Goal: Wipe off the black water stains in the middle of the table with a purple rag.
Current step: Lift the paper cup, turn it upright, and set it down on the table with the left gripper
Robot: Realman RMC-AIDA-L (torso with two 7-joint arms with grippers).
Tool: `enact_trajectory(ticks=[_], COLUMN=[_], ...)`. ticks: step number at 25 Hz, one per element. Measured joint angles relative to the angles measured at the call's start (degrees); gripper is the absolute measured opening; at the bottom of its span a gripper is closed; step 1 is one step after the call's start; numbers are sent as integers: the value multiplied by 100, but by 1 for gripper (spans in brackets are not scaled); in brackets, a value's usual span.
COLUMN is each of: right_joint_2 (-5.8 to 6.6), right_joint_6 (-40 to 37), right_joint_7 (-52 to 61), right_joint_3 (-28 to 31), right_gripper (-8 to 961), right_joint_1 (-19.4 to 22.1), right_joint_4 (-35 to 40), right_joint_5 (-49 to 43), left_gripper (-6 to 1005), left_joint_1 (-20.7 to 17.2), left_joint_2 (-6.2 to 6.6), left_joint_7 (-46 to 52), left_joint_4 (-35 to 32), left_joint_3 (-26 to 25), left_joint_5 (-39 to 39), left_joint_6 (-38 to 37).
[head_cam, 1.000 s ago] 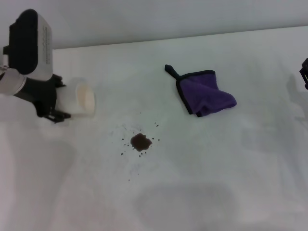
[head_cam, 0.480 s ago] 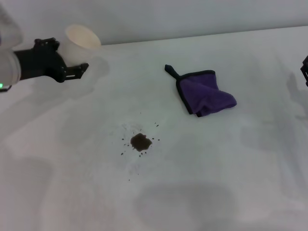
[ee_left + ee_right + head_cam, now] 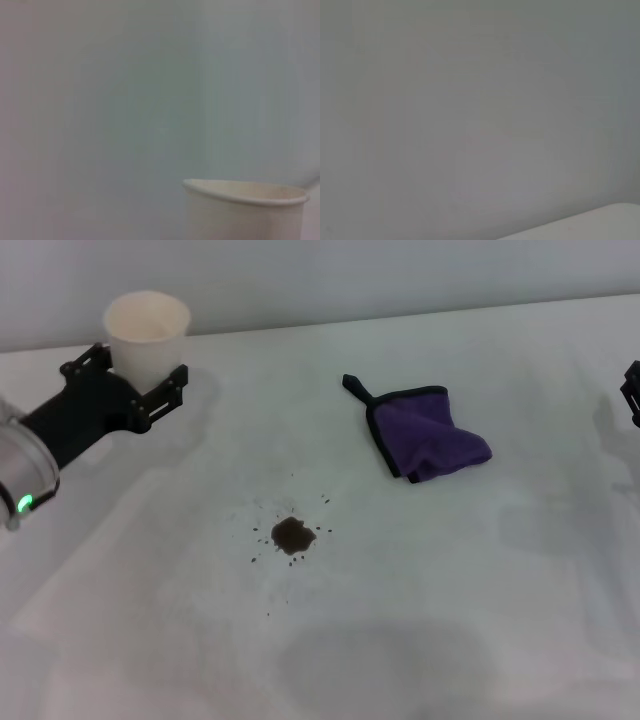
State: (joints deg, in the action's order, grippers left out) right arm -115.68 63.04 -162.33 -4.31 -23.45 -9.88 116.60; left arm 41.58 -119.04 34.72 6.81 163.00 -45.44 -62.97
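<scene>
On the wide, plain white table [image 3: 480, 620] lie two loose things: one stain, one rag. The black water stains [image 3: 292, 534] form a single small dark brown-black blot near the middle of the table, ringed by a scatter of tiny dark specks. The one purple rag [image 3: 428, 432], a soft crumpled cloth with black stitched edging and a short black loop at its far-left corner, rests to the right of and farther back than the blot, well apart from it. One white paper cup [image 3: 147, 337] is held upright in the air at the far left. The left gripper [image 3: 132, 379], black, has a finger on each side of the cup, pinching its lower wall. The right gripper [image 3: 632, 392] shows only as a dark sliver at the right edge, and whether its fingers are spread or pressed together cannot be told.
</scene>
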Motion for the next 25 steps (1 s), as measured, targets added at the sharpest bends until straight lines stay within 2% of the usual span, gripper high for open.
enact_trajectory(ticks=[5,9,18,25], right_joint_2=[-5,-7,-7,-7], right_joint_6=[-1,-1,-3,-3], right_joint_7=[0,0,9,80], right_joint_3=[1,1,1,1], right_gripper=[715,715,715,714], right_joint_1=[-24,-33,-22,-11], right_joint_4=[7,-3,-29,-32], right_joint_5=[-48,-99,-103,-102], left_gripper=[761,762,761,761], left_joint_1=[-588,-895,-1301,-1369], left_joint_2=[-23,-47,-79,-70], left_joint_7=[-1138,-1603,-1654,-1667], left_joint_4=[-931,-1461,-2006,-1983], left_joint_3=[-6,-6,-10,-14], left_joint_5=[-1270,-1825,-2158,-2206], left_joint_6=[15,91,851,982])
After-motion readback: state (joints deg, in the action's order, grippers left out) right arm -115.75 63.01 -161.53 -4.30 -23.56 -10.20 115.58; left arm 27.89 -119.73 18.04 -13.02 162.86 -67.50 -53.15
